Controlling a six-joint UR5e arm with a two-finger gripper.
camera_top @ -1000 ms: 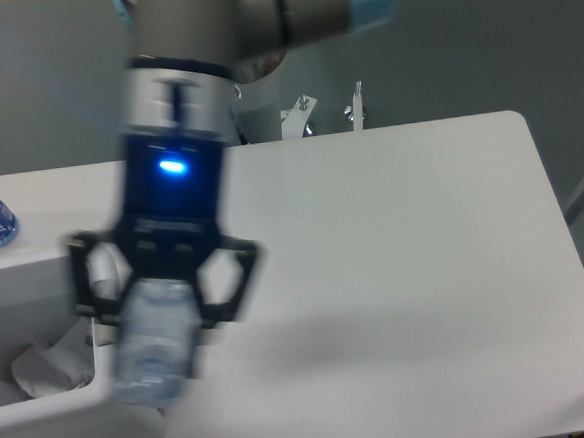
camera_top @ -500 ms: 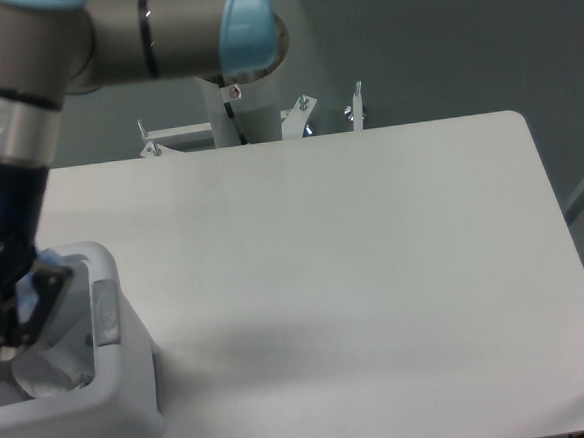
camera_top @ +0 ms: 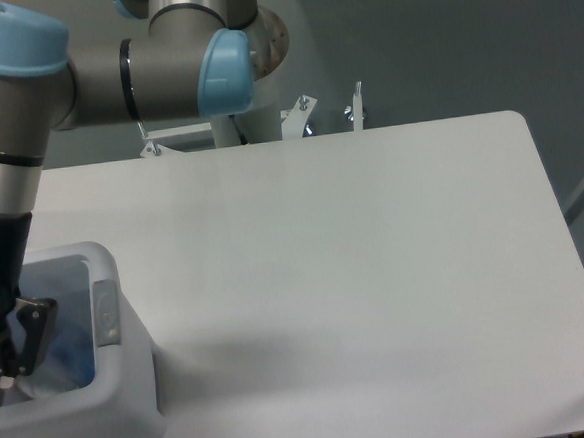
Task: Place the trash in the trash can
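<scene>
We judge bottle light, slippery (hidden now); gripper (camera_top: 3, 351) above trash can (camera_top: 106, 310), jaw state unreadable.

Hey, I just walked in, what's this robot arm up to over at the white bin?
The arm has its gripper over the mouth of the white trash can at the table's near left corner. A bluish, see-through shape sits in the bin, most likely the plastic bottle. The frame edge cuts off the gripper, so whether it holds the bottle is unclear.
</scene>
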